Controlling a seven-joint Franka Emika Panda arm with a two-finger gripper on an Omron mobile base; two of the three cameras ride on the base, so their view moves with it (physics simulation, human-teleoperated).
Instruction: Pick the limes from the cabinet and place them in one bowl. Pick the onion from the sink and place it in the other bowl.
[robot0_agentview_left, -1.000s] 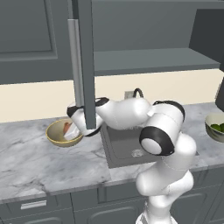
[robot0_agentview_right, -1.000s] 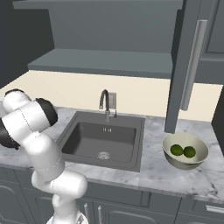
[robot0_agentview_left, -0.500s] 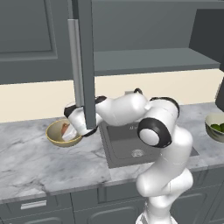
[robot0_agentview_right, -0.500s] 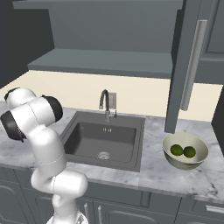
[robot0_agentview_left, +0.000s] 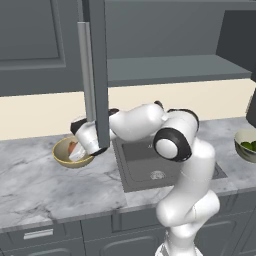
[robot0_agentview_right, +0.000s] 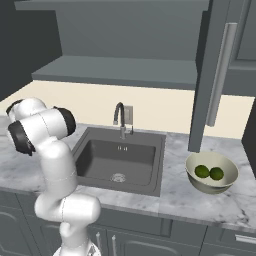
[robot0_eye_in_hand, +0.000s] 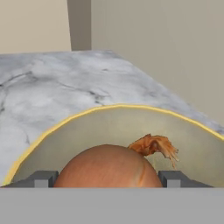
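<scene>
Two limes (robot0_agentview_right: 209, 172) lie side by side in the cream-grey bowl (robot0_agentview_right: 194, 179), on the counter (robot0_agentview_right: 240, 200) right of the sink (robot0_agentview_right: 120, 161). One onion (robot0_eye_in_hand: 108, 168), over the golden-tan bowl (robot0_agentview_left: 62, 157). Tool (robot0_eye_in_hand: 107, 179) wide, fingers (robot0_eye_in_hand: 43, 179) against the onion's sides.

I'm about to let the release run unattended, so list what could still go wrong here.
1. The onion sits between the fingertips over the tan bowl; whether it has reached the bottom can't be told, so opening now might let it roll or bounce.
2. The hand works right beside the open cabinet door; lifting straight up could clip it.
</scene>
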